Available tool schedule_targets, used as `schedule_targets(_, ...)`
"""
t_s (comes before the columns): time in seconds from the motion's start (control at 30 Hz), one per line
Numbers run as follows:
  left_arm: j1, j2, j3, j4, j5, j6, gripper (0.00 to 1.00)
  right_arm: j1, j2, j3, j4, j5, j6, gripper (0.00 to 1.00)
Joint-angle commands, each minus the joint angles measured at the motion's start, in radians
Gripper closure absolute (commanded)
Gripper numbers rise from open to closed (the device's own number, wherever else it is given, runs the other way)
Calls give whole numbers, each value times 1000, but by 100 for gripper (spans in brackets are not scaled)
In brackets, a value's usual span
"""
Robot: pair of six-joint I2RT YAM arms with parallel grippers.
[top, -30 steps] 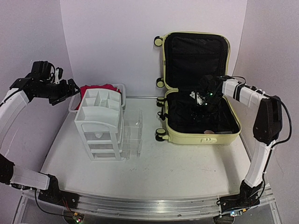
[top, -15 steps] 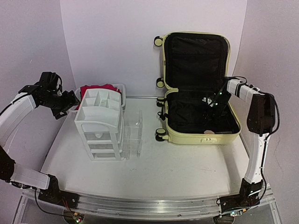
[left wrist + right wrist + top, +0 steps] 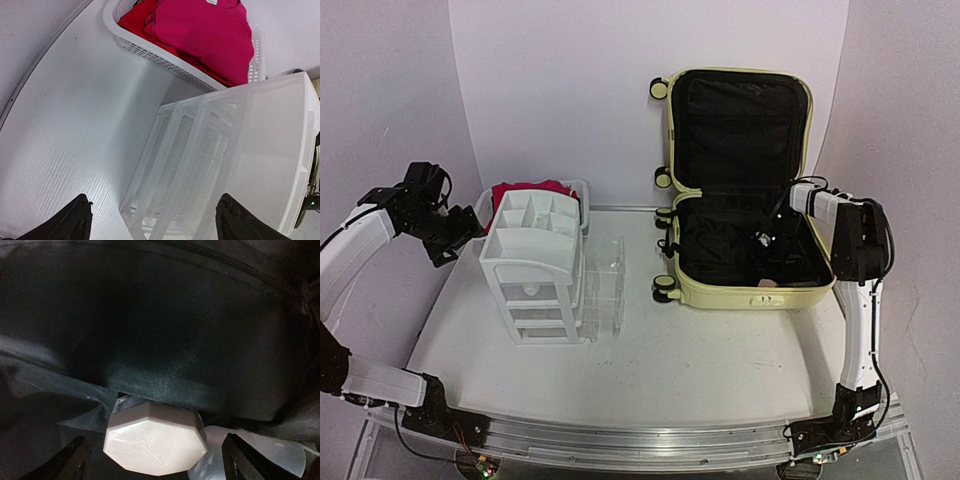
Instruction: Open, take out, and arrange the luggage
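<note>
Luggage [image 3: 720,297] lid propped open for access; right end effector [image 3: 160,460] released above pink octagonal jar [image 3: 152,440] inside; left end effector [image 3: 155,222] released, empty.

luggage [image 3: 750,297] sits at 2 o'clock on the table [image 3: 720,360], organiser [image 3: 535,275] at 10, basket [image 3: 170,67] right behind it at 11, jar [image 3: 155,437] in the luggage.

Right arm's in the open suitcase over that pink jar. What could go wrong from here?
1. The black lining drapes over part of the pink jar; the open right gripper may pinch fabric with it.
2. A pale item sits against the jar and could get knocked aside.
</note>
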Motion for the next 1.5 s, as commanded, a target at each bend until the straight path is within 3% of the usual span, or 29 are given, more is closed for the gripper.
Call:
schedule_targets(0.0,4,34,91,8,13,80,14,5,-39,-28,-21,35,-28,12)
schedule_targets(0.2,4,57,148,10,62,214,15,6,-26,-11,-19,1,-21,38)
schedule_targets(0.37,4,22,178,10,62,293,14,8,-103,18,-17,-27,34,50)
schedule_targets(0.6,4,-41,211,25,37,322,16,8,-290,-11,103,-100,154,57)
schedule_targets(0.8,4,-133,234,1,73,256,18,8,-385,-61,204,-157,248,58)
schedule_targets(0.9,4,-174,241,-8,68,232,18,8,-405,-41,203,-107,263,62)
schedule_targets(1.03,4,-175,230,4,57,221,15,7,-455,-131,196,67,335,33)
schedule_targets(1.17,3,-132,180,64,38,281,14,6,-470,-236,180,136,346,17)
schedule_targets(1.33,4,-113,163,191,-10,246,7,4,-468,-267,144,149,462,2)
schedule_targets(1.47,4,-19,167,252,-31,182,6,0,-437,-266,129,204,672,2)
